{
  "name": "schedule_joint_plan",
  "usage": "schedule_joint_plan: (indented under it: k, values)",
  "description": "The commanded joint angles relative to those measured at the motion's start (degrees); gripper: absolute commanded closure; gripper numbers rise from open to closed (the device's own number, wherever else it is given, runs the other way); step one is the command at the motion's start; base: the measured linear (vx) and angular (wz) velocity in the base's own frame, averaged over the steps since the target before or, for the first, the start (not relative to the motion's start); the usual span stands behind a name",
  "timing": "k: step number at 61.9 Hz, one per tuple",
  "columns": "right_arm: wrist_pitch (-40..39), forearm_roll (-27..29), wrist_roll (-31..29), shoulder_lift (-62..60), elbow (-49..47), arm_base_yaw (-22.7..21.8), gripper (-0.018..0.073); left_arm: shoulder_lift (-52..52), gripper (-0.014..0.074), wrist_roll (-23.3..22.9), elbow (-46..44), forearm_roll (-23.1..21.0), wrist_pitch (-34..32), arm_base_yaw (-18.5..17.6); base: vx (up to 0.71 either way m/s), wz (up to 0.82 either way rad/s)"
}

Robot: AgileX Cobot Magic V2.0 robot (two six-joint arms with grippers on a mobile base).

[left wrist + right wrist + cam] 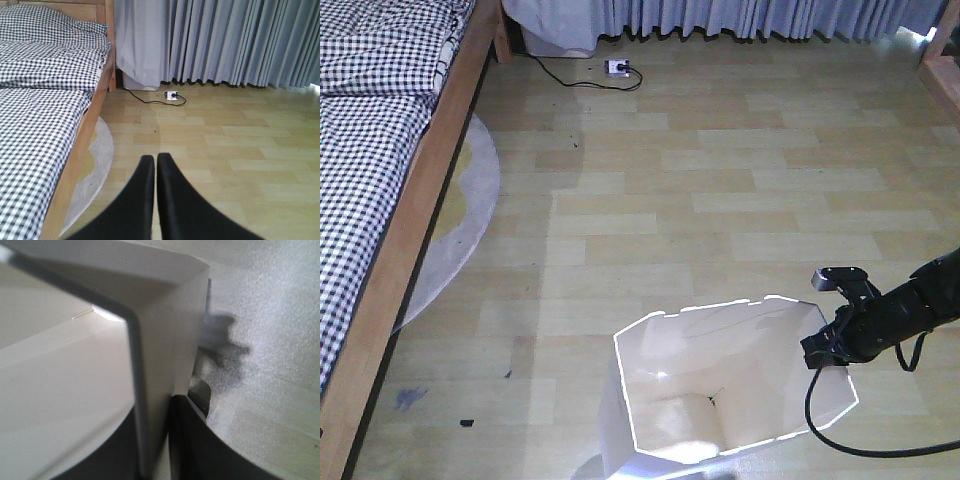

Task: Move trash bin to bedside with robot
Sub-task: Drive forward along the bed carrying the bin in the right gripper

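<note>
One white, thin-walled plastic trash bin (705, 345) is held up off the pale wood-plank floor (720, 180) at the near edge of the front view, right of centre. Its angular rim shows a bright outline with small notches, its walls taper downward, and its inside is cream. A light wooden furniture leg (942, 70), possibly the desk, is only partly seen at the far right, well apart from the bin.

The right gripper (825, 350) on the slim black arm is clamped on the bin's right rim; the right wrist view shows one dark finger (200, 450) outside the wall (165, 315) and the other inside it. The left gripper (156, 165) has its two black fingers pressed together with nothing between them.

The bed (370, 150), with black-and-white checked bedding and a reddish-brown wooden frame, runs along the left edge, well apart from the bin. A round grey rug (470, 200) pokes out from under it. Bare floor lies between bin and bed. A white power strip (617, 68) and its black cable sit by the grey curtains (750, 15) at the far edge.
</note>
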Motion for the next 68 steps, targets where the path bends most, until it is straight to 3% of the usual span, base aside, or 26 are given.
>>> schedule_joint_plan:
  k: [1, 68]
  values:
    - [10.1, 2.9, 0.0, -4.1, -0.6, -0.3, 0.0564, -0.8, 0.0602, -0.3, 0.7, -0.2, -4.0, 0.0, 0.25, -0.05]
    - [10.0, 2.9, 0.0, -4.1, -0.6, -0.3, 0.0564, -0.8, 0.0602, -0.3, 0.7, -0.2, -4.0, 0.0, 0.26, -0.01]
